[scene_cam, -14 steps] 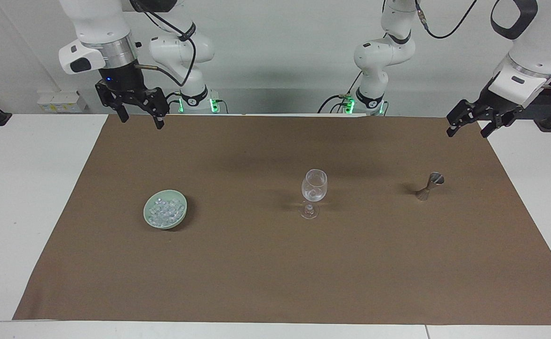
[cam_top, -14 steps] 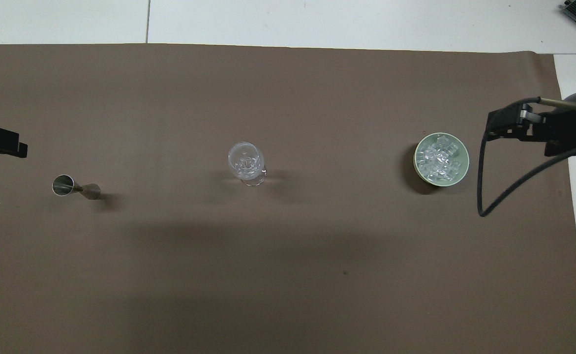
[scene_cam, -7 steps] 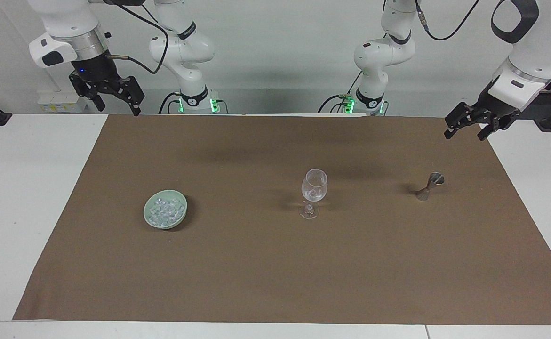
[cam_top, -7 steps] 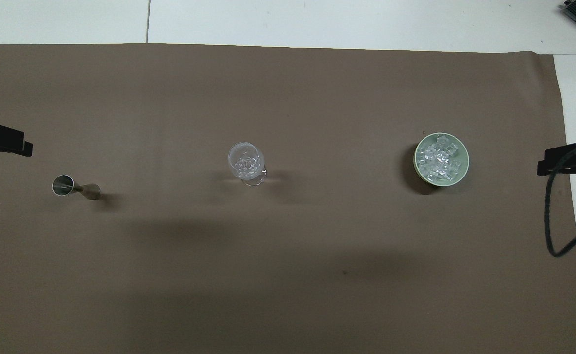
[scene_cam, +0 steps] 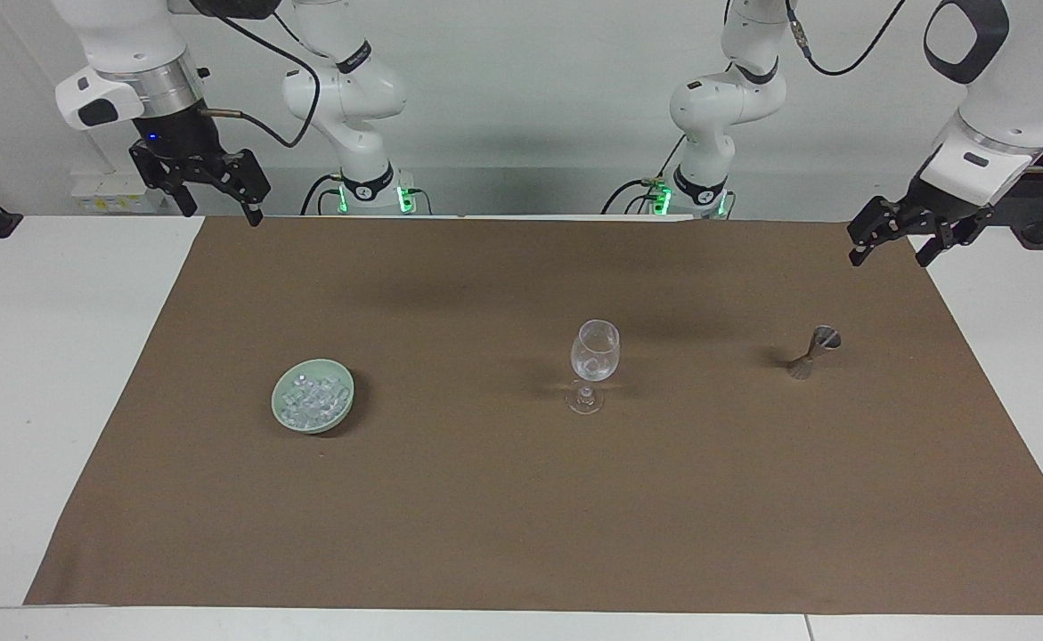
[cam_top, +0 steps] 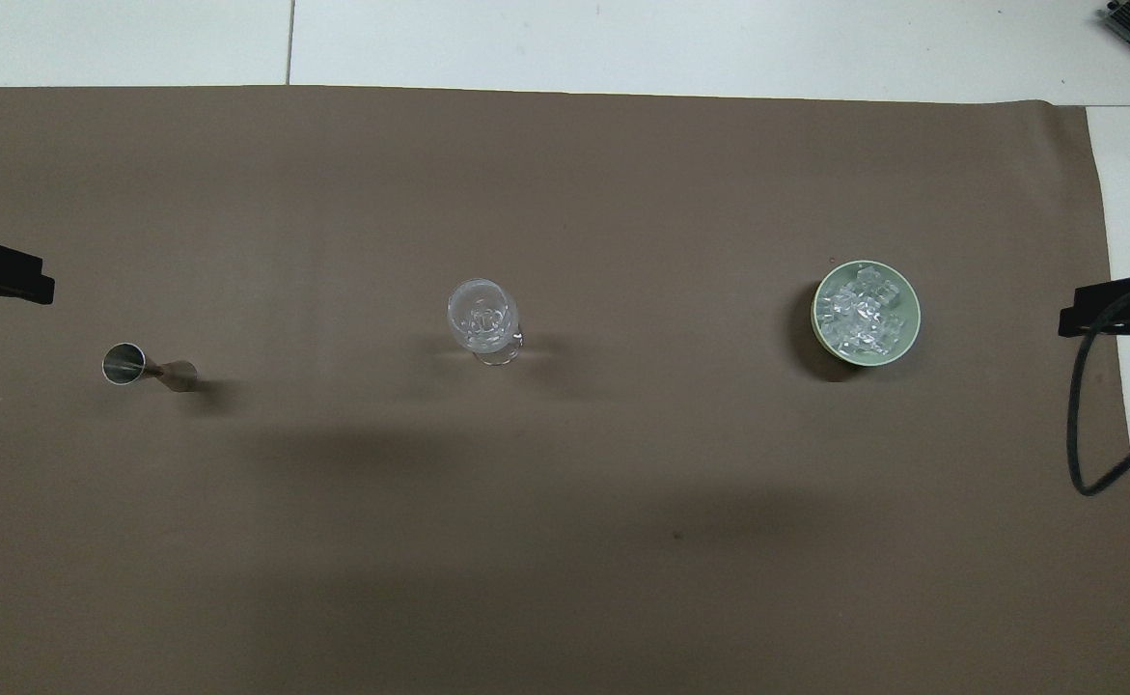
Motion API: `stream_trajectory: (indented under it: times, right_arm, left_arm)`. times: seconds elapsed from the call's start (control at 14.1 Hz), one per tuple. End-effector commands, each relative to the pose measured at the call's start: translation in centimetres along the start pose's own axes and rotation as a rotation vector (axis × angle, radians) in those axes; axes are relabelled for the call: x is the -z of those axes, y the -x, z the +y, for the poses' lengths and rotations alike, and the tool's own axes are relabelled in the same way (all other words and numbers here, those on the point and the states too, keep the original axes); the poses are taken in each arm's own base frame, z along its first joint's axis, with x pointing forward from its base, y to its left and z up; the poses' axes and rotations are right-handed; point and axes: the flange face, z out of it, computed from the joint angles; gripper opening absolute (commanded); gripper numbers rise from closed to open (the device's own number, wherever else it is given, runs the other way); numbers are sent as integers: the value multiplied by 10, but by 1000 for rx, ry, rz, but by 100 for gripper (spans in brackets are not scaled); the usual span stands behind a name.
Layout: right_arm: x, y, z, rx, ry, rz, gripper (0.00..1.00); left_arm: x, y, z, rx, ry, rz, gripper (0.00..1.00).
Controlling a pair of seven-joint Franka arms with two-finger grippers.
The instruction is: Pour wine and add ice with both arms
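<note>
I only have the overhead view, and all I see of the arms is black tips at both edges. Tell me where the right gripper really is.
Observer: The right gripper hangs high in the air over the brown cloth's end by the bowl, open and empty.
Operator: Now the left one.
Observer: The left gripper hangs raised over the cloth's edge at the left arm's end, open, well above the jigger.
Operator: Confirm the glass is standing.
Observer: The wine glass stands upright on its foot, and no gripper touches it.
</note>
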Motion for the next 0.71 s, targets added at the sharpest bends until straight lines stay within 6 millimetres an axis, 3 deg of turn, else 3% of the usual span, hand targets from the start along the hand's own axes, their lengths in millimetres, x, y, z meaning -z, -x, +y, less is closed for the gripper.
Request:
stream_trajectory:
  times: [0.0,0.14,0.64]
  right_arm:
    - [8,-3,-4,17,-24,-89,100]
    - [15,-3,-6,16,-35,-79,100]
    - [10,1,-9,21,-40,-68,100]
  left_arm:
    - [0,0,-6,-2,-20,10,100]
    - [2,0,-1,-8,-21,14,100]
    - [6,-3,-5,6,-16,44,100]
